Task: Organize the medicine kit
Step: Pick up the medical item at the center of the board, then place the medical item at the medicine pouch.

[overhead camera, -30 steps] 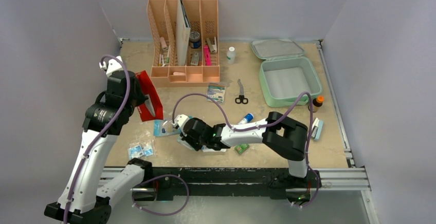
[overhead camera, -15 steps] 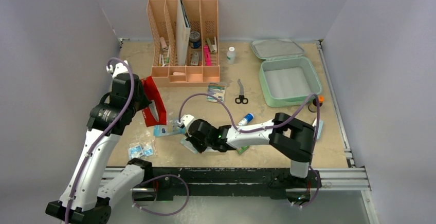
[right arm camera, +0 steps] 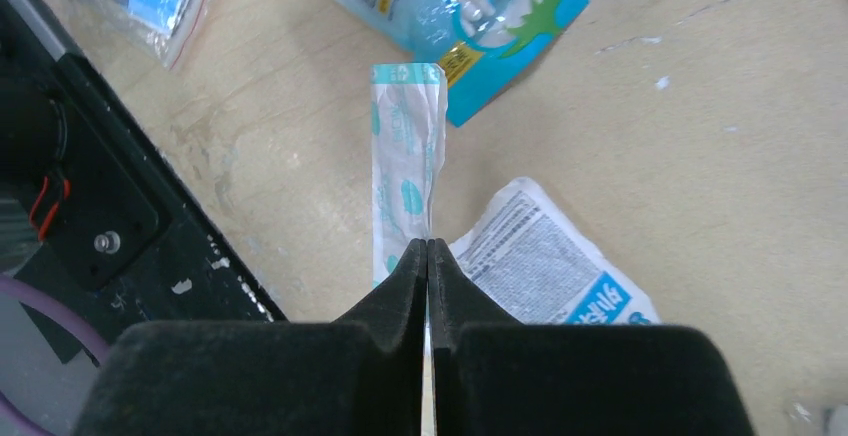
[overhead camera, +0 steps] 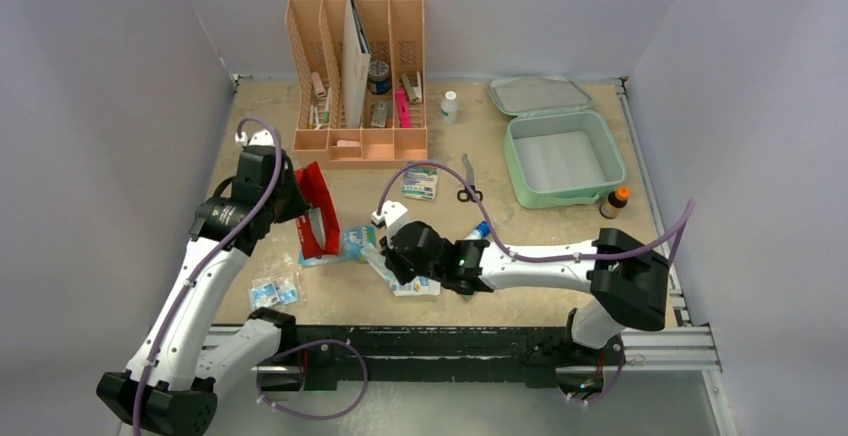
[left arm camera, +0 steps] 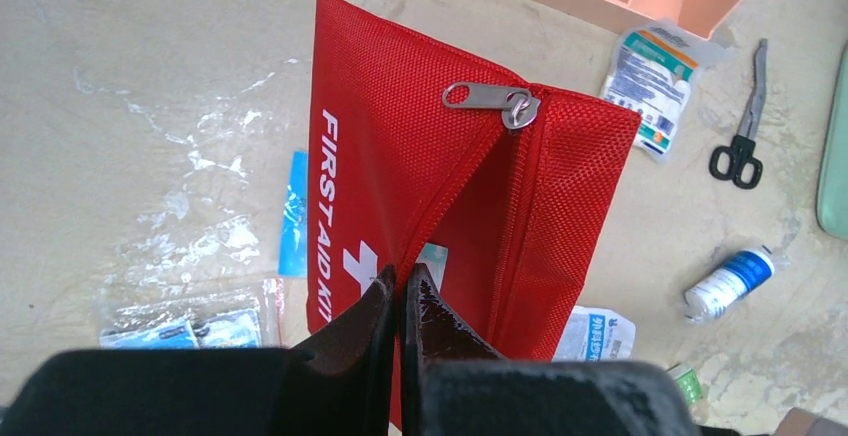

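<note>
The medicine kit (overhead camera: 563, 161), a mint-green case, lies open at the back right with its lid (overhead camera: 540, 94) flat behind it. My left gripper (left arm camera: 400, 281) is shut on the zipper edge of a red first aid pouch (left arm camera: 420, 166) and holds it up with the mouth open; from above the pouch (overhead camera: 318, 211) hangs left of centre. My right gripper (right arm camera: 428, 246) is shut on a thin white and teal packet (right arm camera: 405, 156), lifted just over the table near the front middle (overhead camera: 383, 254).
A peach slotted organizer (overhead camera: 360, 76) stands at the back. Scissors (overhead camera: 468, 186), a white bottle (overhead camera: 449, 106), a blue-capped tube (overhead camera: 480, 229), an orange-capped bottle (overhead camera: 618, 199) and several sachets (overhead camera: 272, 291) lie around. A blue packet (right arm camera: 470, 6) and a printed packet (right arm camera: 550, 266) lie under my right gripper.
My right gripper has shut on the thin packet and shifted right and back. My left arm has carried the red pouch right, toward the centre.
</note>
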Motion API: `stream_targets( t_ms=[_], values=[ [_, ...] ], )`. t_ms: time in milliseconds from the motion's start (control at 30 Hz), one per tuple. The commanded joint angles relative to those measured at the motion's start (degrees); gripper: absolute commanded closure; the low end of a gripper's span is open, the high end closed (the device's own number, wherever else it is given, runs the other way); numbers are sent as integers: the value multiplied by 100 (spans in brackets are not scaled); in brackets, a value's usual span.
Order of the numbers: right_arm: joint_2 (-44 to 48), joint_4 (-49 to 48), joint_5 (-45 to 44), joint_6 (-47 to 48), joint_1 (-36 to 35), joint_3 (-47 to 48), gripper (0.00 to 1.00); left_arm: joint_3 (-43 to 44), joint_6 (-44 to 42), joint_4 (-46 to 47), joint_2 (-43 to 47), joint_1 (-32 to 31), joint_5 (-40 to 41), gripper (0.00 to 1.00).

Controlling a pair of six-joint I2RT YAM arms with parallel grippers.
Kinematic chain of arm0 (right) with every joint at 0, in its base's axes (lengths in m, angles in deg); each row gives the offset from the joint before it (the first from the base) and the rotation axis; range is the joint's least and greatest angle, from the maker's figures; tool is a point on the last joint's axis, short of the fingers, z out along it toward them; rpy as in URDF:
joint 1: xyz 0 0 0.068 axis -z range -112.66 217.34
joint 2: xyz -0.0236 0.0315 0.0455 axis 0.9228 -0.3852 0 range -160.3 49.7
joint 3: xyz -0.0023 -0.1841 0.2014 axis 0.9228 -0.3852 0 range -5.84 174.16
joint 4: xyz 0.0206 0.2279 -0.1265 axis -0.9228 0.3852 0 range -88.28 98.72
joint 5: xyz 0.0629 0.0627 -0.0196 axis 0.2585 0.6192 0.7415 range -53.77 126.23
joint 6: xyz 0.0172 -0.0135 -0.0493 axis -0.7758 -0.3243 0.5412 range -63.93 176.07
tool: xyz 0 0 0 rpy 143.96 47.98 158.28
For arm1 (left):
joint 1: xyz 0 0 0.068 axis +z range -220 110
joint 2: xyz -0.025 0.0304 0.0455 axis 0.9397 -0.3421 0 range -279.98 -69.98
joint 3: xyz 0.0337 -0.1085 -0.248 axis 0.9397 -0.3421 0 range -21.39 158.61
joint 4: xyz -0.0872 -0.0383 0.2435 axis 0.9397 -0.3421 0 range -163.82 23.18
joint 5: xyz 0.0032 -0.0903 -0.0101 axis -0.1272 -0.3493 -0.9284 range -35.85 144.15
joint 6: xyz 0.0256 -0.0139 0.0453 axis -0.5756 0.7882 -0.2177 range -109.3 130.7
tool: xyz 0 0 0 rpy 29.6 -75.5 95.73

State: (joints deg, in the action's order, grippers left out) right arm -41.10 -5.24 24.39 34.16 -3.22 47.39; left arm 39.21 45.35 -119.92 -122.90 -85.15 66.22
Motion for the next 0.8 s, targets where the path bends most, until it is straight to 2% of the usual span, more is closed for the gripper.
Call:
stream_targets(
  t_ms=[0, 400, 767],
  values=[
    [256, 193, -196, -202, 249, -49, 100, -161, -215, 516, 30, -22, -406, 100],
    [900, 678, -586, -466, 474, 198, 100, -419, -61, 841, -153, -22, -867, 100],
    [1330, 1222, -1086, -833, 474, 991, 100, -433, 221, 1173, -489, -22, -1333, 100]
  ],
)
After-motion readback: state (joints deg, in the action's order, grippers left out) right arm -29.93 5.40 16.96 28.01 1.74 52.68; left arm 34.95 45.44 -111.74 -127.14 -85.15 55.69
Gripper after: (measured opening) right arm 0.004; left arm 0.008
